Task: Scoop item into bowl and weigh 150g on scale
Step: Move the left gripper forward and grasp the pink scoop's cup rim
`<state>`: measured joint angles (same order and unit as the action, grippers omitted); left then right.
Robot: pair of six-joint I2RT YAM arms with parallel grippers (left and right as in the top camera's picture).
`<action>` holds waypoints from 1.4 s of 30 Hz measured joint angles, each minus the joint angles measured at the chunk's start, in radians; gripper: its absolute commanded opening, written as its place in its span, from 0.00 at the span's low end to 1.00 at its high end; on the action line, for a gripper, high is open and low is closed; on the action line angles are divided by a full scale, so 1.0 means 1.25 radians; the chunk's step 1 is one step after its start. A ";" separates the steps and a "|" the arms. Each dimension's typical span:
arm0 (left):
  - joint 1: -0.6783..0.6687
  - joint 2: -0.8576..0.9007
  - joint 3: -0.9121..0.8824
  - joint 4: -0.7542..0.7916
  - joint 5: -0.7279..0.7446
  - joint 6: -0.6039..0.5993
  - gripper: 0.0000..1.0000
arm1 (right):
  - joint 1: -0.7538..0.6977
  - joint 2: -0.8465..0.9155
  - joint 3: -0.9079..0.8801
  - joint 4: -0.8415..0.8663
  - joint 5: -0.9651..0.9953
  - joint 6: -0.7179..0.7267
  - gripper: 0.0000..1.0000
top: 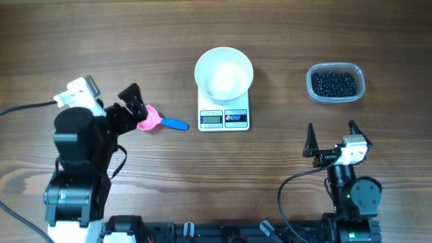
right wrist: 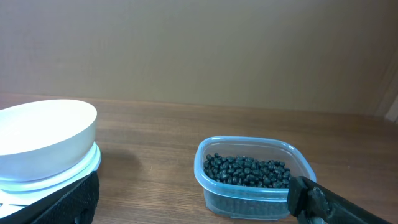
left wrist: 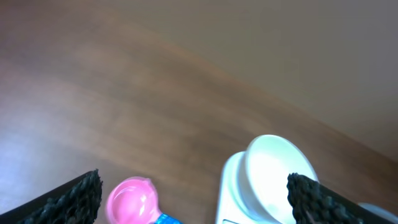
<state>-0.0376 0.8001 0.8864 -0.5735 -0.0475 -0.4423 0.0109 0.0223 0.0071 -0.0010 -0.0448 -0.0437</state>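
White bowl [top: 223,70] sat on kitchen scale [top: 223,119]; black pellets [top: 334,83] lay in clear tub [top: 312,92]; left gripper [top: 135,103], right gripper [top: 331,137]: fingers spread, empty.

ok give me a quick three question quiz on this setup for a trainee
1. True or false: the bowl sits on the scale.
2. Where are the pellets? A in the bowl; B in the tub; C on the scale.
3. Which gripper is nearer the scoop?
Key: 1 true. 2 B. 3 the left gripper, open and holding nothing.
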 measured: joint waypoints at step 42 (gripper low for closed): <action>0.000 0.623 0.037 -0.111 -0.038 -0.465 0.77 | 0.000 0.000 0.000 0.000 0.000 -0.001 1.00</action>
<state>-0.0376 1.5784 0.9325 -0.7120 -0.0956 -1.0237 0.0109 0.0223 0.0071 -0.0010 -0.0448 -0.0444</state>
